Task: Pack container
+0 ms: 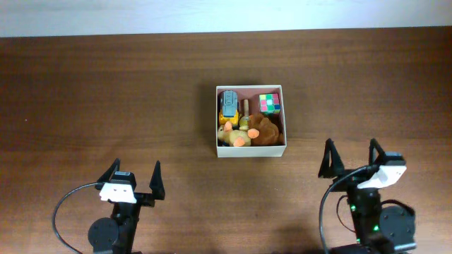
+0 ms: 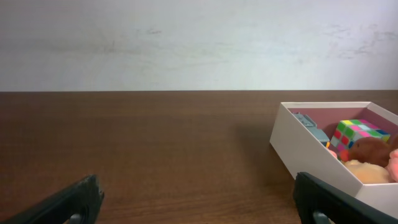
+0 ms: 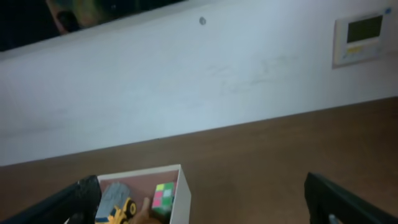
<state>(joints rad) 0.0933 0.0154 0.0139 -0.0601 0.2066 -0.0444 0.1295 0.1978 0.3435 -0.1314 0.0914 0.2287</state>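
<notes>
The container (image 1: 251, 151) is a square white-walled box with a pinkish-brown inside, at the table's middle. It holds a colourful puzzle cube (image 1: 269, 104), a grey and yellow toy vehicle (image 1: 228, 105), a brown plush (image 1: 265, 131) and a yellow plush with orange parts (image 1: 234, 136). My left gripper (image 1: 133, 177) is open and empty near the front left, well away from the box. My right gripper (image 1: 352, 159) is open and empty at the front right. The box shows in the left wrist view (image 2: 305, 149) and the right wrist view (image 3: 185, 190).
The dark wooden table (image 1: 106, 92) runs to a white wall (image 2: 186, 43) at the back. A wall panel with a display (image 3: 362, 37) shows in the right wrist view. A cable (image 1: 62, 212) loops by the left arm's base.
</notes>
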